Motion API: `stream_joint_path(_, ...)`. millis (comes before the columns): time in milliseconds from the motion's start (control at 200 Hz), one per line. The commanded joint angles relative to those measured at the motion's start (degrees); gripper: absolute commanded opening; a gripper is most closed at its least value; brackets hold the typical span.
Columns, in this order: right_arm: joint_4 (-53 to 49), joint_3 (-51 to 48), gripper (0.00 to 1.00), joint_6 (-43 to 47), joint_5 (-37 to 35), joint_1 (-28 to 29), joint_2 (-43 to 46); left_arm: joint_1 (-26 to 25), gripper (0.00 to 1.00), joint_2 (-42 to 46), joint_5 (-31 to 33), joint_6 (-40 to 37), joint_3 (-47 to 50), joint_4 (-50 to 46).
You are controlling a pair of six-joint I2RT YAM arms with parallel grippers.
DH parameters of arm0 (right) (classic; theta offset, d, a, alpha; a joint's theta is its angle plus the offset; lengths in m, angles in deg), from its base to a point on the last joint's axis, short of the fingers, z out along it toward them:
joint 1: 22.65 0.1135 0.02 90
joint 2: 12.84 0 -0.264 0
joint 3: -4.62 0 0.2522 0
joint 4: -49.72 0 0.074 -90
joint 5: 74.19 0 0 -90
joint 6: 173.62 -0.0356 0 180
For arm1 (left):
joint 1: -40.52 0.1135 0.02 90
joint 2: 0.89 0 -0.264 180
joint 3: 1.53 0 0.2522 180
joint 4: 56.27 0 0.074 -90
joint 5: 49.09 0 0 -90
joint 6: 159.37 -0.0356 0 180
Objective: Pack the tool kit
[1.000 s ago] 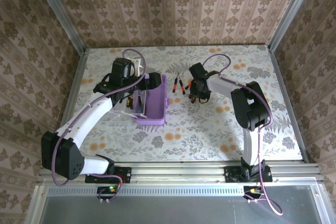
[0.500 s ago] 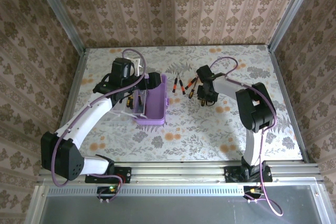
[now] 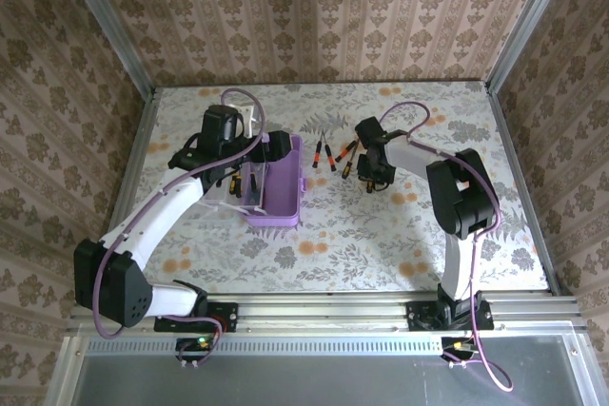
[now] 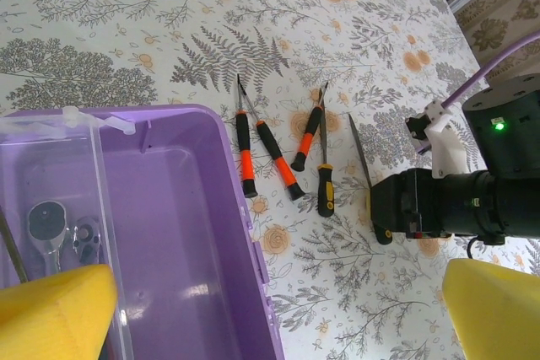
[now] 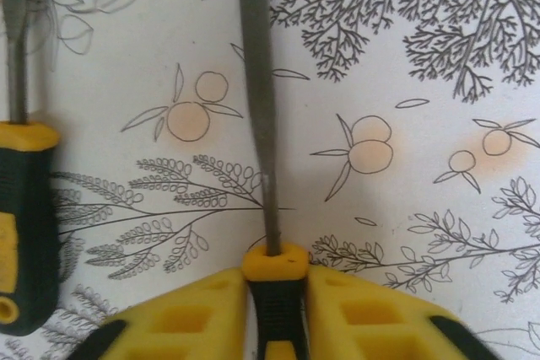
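Flowery-print worktop (image 3: 381, 235) boxed in by brown damask wallpaper, and the lilac case (image 4: 186, 233) sits lid-open a bit left of the middle, with the left gripper (image 4: 272, 305) hanging over it, jaws spread wide. Just right of the case, four loose screwdrivers (image 4: 278, 162) lie on the worktop. At the right end of that row the right gripper (image 5: 277, 301) is clamped on the handle of a yellow-and-black screwdriver (image 5: 260, 124) lying flat, tip toward the far edge.

Lilac case (image 4: 211, 233), black-and-orange screwdrivers (image 4: 245, 162), fern-patterned table (image 4: 169, 6).
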Motion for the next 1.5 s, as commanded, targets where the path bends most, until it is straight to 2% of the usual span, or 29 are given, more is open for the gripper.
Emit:
stream_joint_path(0, -2.3, -0.6, 0.14, 0.5, -3.2, -0.2, -0.4, 0.2, 1.0, 1.8, 0.7, -1.4, -1.3, -1.5)
stream_joint_path(150, -3.0, -0.7, 0.1, 1.0, -3.8, 1.2, 6.0, 0.2, 1.0, 2.6, 2.6, -2.6, -1.8, -2.5)
stream_joint_path(310, -6.9, 7.8, 0.09, 1.0, -5.7, 11.0, 10.3, 4.5, 1.0, 5.7, 6.8, -2.5, -1.3, -2.9)
stream_joint_path(420, -6.8, 17.3, 0.09, -0.4, -2.9, 20.4, 5.6, 11.0, 1.0, 7.5, 9.1, -0.3, -0.2, -2.3)
stream_joint_path(515, -6.2, 26.6, 0.09, -1.6, 0.4, 25.8, -0.8, 15.7, 1.0, 8.2, 10.2, 0.3, 0.4, -2.0)
stream_joint_path(590, -5.7, 35.1, 0.09, -3.2, 6.1, 28.8, -7.3, 17.7, 1.0, 8.3, 11.2, 0.0, 0.2, -2.6)
stream_joint_path(690, -8.6, 46.1, 0.09, -3.8, 8.4, 31.7, -15.0, 18.6, 1.0, 8.3, 10.8, 0.2, 0.3, -2.5)
stream_joint_path(825, -9.5, 51.6, 0.09, -5.4, 7.6, 32.4, -19.5, 18.5, 1.0, 8.0, 10.3, 0.2, 0.5, -2.1)
stream_joint_path(1100, -6.9, 47.0, 0.09, -7.5, 6.1, 32.5, -19.3, 18.6, 1.0, 8.2, 9.2, 0.6, 0.2, -2.1)
stream_joint_path(1165, -7.1, 47.2, 0.19, -7.6, 6.4, 32.4, -19.5, 18.6, 1.0, 8.4, 9.0, 0.6, 0.4, -1.9)
stream_joint_path(1445, -8.1, 47.5, 0.36, -6.5, 5.5, 32.5, -17.1, 18.6, 1.0, 8.3, 8.4, 0.7, 0.3, -1.8)
stream_joint_path(1495, -8.2, 47.4, 0.36, -6.2, 5.5, 32.3, -16.6, 18.6, 1.0, 8.2, 8.2, 0.7, 0.2, -1.8)
